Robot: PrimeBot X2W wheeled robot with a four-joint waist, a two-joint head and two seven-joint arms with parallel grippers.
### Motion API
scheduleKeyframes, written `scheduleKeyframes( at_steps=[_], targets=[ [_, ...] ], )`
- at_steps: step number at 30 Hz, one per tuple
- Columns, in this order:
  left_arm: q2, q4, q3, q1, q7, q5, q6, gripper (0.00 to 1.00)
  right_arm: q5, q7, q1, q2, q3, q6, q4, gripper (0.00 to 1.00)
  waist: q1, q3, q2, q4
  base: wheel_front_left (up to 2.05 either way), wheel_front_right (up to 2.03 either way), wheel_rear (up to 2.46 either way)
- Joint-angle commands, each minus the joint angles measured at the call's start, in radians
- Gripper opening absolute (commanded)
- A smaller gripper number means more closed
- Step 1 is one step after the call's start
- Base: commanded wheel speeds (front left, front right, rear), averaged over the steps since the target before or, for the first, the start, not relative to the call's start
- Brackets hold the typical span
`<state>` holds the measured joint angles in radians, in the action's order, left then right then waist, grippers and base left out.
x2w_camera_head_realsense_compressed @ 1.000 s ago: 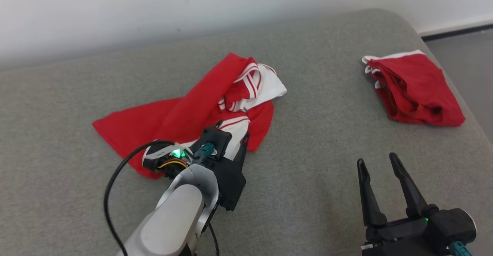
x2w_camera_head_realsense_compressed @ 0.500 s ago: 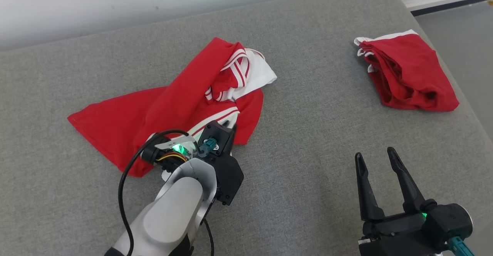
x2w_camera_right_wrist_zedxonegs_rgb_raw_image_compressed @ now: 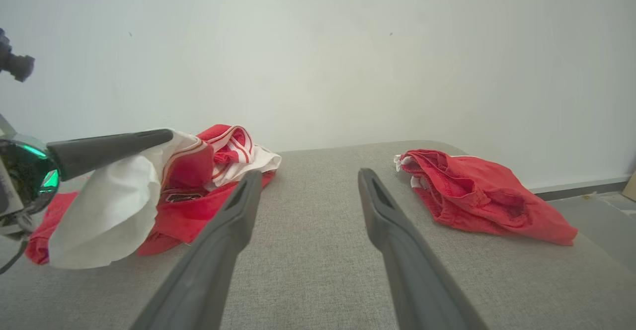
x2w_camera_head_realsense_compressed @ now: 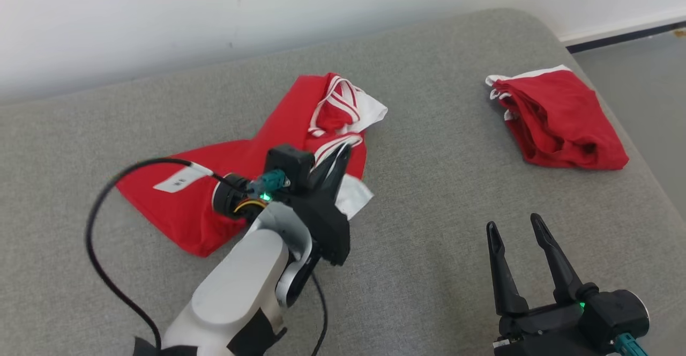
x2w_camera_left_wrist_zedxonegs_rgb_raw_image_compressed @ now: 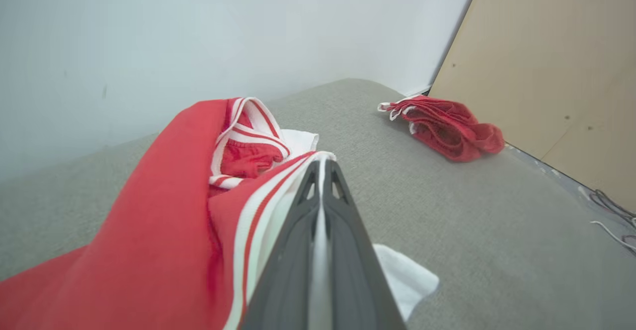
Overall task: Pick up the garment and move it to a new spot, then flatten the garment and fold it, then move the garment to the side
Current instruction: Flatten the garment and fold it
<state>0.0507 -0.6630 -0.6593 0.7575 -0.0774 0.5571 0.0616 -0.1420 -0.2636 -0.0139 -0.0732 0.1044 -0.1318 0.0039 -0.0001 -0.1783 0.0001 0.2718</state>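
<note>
One garment (x2w_camera_head_realsense_compressed: 161, 211) engaged | step: pick-up, judged | left jaws closed on its striped hem, rest lying beneath them on the cushion (x2w_camera_head_realsense_compressed: 429, 211) | right jaws open, empty | next likely needs: lift clear, carry to new spot

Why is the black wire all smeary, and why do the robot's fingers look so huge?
Head view: the cable is smeared by motion blur, the red garment is sharp. Left wrist view: the left gripper, shut on the garment, sits near the lens and looks soft. Right wrist view: the wide lens stretches the open right gripper.
</note>
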Motion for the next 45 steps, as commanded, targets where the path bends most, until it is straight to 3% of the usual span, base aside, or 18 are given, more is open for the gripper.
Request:
scheduleKeyframes(
  at_steps=[1,7,15,20,25,28,33,39,45],
  targets=[
    [0.0,0.014,0.001,0.017,0.002,0.016,0.003,0.0,-0.011,-0.001,0.011,-0.002,0.001,0.003,0.0,1.0,0.0001,0.024,-0.0001,0.008,0.0,0.0,0.0],
    [-0.001,0.125,0.048,0.119,0.019,0.238,0.012,0.0,-0.017,-0.001,0.021,0.005,0.011,0.003,0.011,1.0,0.0001,0.083,-0.0001,0.037,0.0,0.0,0.0],
    [-0.001,0.154,0.121,0.367,-0.031,0.422,-0.003,0.0,-0.02,-0.001,0.046,0.015,0.029,0.003,0.024,1.0,0.0001,0.147,-0.0001,0.102,0.0,0.0,0.0],
    [-0.001,0.092,0.141,0.536,-0.103,0.463,-0.042,0.0,-0.025,-0.001,0.048,0.019,0.033,0.003,0.027,1.0,0.0001,0.166,-0.0001,0.135,0.0,0.0,0.0],
    [0.002,-0.007,0.142,0.629,-0.149,0.489,-0.094,0.0,-0.025,-0.001,0.059,0.022,0.018,0.003,0.024,1.0,0.0001,0.172,-0.0001,0.127,0.0,0.0,0.0],
    [0.003,-0.087,0.156,0.582,-0.146,0.525,-0.114,0.0,-0.03,-0.001,0.065,0.023,0.006,0.003,0.02,1.0,0.0001,0.179,-0.0001,0.116,0.0,0.0,0.0],
    [0.052,-0.167,0.168,0.451,-0.131,0.552,-0.105,0.0,-0.044,-0.001,0.077,0.023,-0.009,0.003,0.014,1.0,0.0001,0.185,-0.0001,0.096,0.0,0.0,0.0],
    [0.17,-0.24,0.237,0.133,-0.172,0.601,-0.083,0.0,-0.04,-0.001,0.087,0.023,-0.022,0.003,0.005,1.0,0.0001,0.178,-0.0001,0.043,0.0,0.0,0.0],
    [0.287,-0.198,0.374,-0.093,-0.189,0.564,-0.088,0.0,-0.033,-0.001,0.087,0.023,-0.031,0.003,-0.002,1.0,0.0001,0.167,-0.0001,0.008,0.0,0.0,0.0]
  ],
)
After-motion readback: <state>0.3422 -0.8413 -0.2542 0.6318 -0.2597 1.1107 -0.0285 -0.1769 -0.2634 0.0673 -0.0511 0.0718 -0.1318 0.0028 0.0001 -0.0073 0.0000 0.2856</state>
